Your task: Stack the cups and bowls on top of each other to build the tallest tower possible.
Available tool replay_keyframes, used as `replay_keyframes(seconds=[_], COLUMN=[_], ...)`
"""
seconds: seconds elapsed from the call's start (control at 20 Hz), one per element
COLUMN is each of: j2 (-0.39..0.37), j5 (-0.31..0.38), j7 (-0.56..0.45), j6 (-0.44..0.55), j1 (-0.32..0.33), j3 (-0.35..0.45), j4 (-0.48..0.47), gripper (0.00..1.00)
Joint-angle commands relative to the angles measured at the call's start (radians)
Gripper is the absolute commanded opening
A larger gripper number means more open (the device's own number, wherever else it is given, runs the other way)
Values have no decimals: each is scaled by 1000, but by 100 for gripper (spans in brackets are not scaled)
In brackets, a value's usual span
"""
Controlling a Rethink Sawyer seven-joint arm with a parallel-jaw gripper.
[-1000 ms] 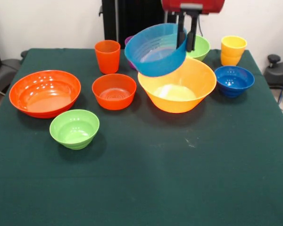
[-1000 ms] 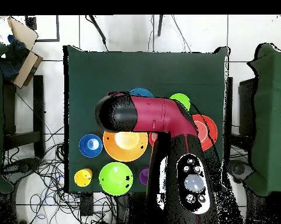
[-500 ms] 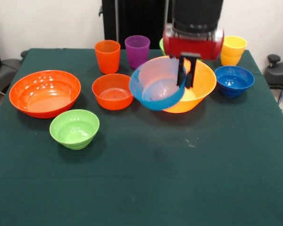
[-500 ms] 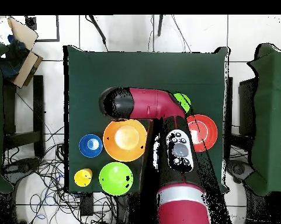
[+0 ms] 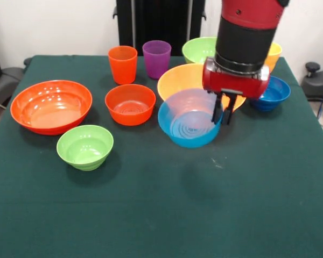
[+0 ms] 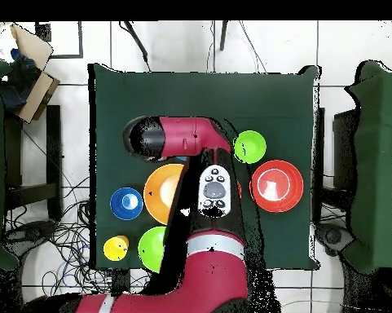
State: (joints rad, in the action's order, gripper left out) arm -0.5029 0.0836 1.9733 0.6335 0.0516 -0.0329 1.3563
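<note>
My gripper [image 5: 222, 112] is shut on the right rim of the light blue bowl [image 5: 185, 128], one finger inside and one outside. It holds the bowl nearly level and low over the table, just in front of the large yellow-orange bowl [image 5: 180, 80]. I cannot tell whether the bowl touches the cloth. The orange-red cup [image 5: 123, 64] and purple cup [image 5: 156, 58] stand at the back. The yellow cup [image 5: 275, 51] is mostly hidden behind the arm. In the overhead view the arm [image 6: 182, 137] hides the gripper and the light blue bowl.
A large red-orange bowl [image 5: 51, 106], a medium red-orange bowl [image 5: 130, 104] and a light green bowl [image 5: 85, 146] sit at the left. A second light green bowl [image 5: 199, 49] is at the back. A dark blue bowl [image 5: 276, 92] is at the right.
The gripper has carried the light blue bowl almost straight down, in front of the yellow-orange bowl. The bowl has gone from tilted to nearly level.
</note>
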Motion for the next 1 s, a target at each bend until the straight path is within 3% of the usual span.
replay_keyframes(seconds=[0.05, 0.45, 1.0], j2=[117, 266, 399], j5=[-38, -62, -82], j7=[241, 265, 283], j6=[86, 41, -30], j1=[-36, -41, -57], j3=[-54, -73, -99], j4=[-207, -358, -374], gripper=[0, 0, 0])
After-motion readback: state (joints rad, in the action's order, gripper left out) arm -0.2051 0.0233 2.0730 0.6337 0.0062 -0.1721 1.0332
